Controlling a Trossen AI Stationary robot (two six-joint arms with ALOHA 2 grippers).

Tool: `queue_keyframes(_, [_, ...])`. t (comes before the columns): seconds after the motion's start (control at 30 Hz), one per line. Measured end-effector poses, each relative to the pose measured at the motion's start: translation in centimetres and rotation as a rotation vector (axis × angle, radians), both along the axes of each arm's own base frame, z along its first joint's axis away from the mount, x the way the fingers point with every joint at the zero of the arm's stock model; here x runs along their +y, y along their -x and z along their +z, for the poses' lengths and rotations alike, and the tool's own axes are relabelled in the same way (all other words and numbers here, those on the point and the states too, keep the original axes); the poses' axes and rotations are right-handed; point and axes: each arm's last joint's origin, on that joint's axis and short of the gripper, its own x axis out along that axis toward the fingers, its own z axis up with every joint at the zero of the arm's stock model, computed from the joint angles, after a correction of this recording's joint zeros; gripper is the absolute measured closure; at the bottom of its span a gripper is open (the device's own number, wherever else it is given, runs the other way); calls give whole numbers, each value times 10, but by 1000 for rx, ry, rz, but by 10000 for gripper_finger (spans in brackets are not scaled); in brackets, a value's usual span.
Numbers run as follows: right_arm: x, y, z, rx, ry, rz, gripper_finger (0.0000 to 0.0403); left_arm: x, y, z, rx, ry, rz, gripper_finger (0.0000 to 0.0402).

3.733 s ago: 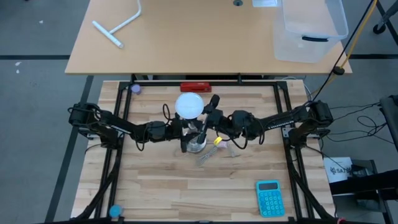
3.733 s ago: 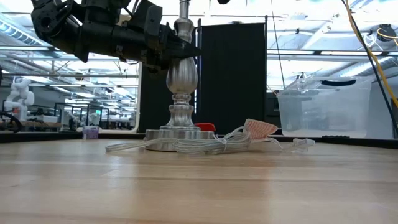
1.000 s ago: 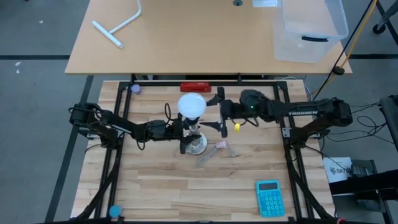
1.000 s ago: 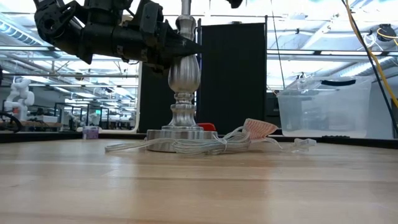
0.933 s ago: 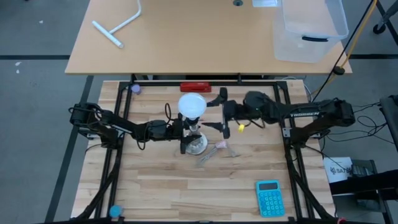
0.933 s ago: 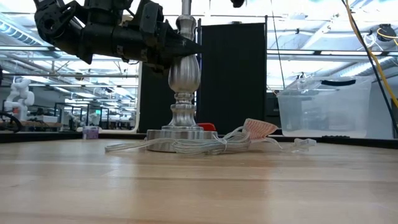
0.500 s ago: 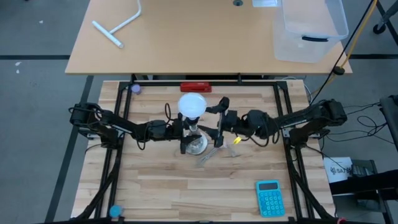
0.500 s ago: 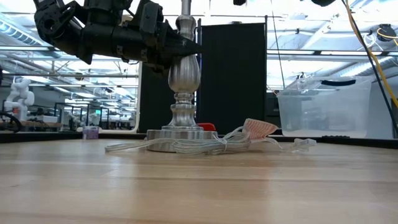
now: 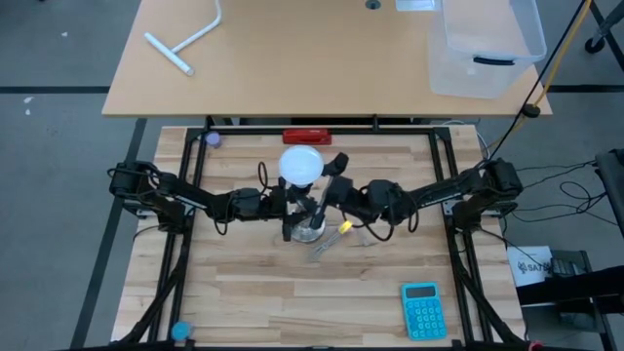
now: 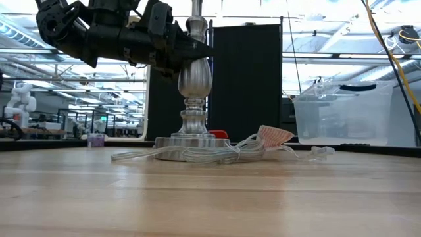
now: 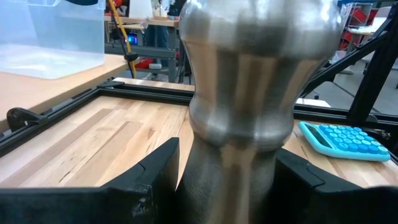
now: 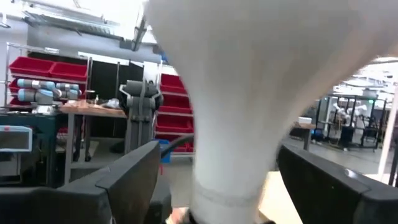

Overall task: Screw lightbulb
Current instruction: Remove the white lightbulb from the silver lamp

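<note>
While the left gripper (image 9: 290, 208) clamped the stand (image 10: 193, 79) steady, the right gripper (image 12: 214, 177) straddled the bulb's (image 9: 300, 164) neck, open, ready to twist.

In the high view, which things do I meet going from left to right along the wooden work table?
Small purple object → left gripper holding the lamp stand → lightbulb → right gripper → teal calculator.
</note>
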Motion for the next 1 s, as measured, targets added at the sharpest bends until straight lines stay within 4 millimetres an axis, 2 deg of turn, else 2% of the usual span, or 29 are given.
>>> queue_keyframes(0.1, [1, -1, 0, 13, 13, 12, 98, 0, 0, 0, 4, 0, 0, 211])
queue_keyframes(0.17, [1, -1, 1, 12, 13, 43, 117, 0, 0, 0, 5, 0, 1, 211])
queue_keyframes(0.5, [0, 0, 2, 8, -10, 71, 262, 0, 0, 0, 6, -1, 3, 211])
queue_keyframes(0.73, [-9, 5, 8, 58, -12, 162, 263, 0, 0, -1, 8, -1, 4, 211])
queue_keyframes(1.0, [-33, 15, 17, 141, -30, 275, 263, 0, 0, 0, -2, 4, -7, 211])
